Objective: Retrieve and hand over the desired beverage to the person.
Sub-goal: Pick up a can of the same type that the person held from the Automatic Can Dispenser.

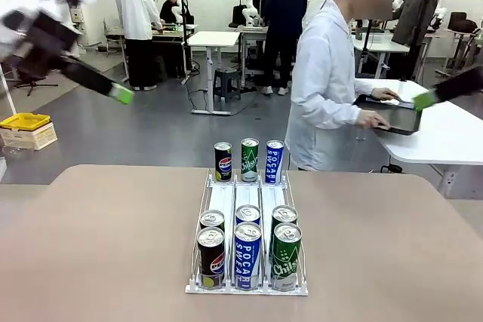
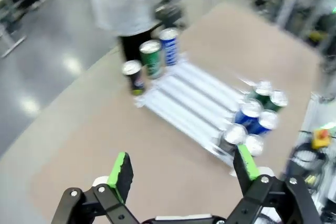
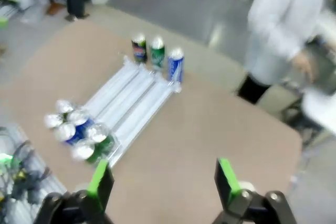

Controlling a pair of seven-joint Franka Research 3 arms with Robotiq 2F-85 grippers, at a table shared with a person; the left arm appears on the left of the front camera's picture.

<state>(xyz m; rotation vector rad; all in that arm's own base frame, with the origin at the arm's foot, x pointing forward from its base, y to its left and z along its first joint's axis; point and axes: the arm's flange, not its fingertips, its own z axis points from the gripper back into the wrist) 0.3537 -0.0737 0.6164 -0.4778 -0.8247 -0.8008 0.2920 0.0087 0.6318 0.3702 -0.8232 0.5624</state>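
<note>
The person (image 1: 324, 88) in the white hooded jacket stands at the far side of my desk (image 1: 98, 246), turned sideways toward a neighbouring white table (image 1: 453, 137), with both hands holding a dark flat thing (image 1: 396, 117) at its edge. Between us, in the middle of the desk, sits a white three-lane rack (image 1: 247, 195) with the drinks upright in it. At its far end, nearest the person, stand three cans side by side: a dark Pepsi can (image 1: 223, 161), a green can (image 1: 250, 159) and a blue Pocari Sweat can (image 1: 275, 161). At the end closest to me six more cans are packed in two rows, the front row being a dark Pepsi (image 1: 210, 258), a blue Pocari Sweat (image 1: 247, 254) and a green one (image 1: 286, 256). The middle stretch of the lanes is bare. My left claw (image 2: 182, 166) hangs high above the desk's left side, its green-padded fingers spread wide and gripping nothing. My right claw (image 3: 163, 177) hangs high over the right side, equally wide, with the desk top showing between its pads.
</note>
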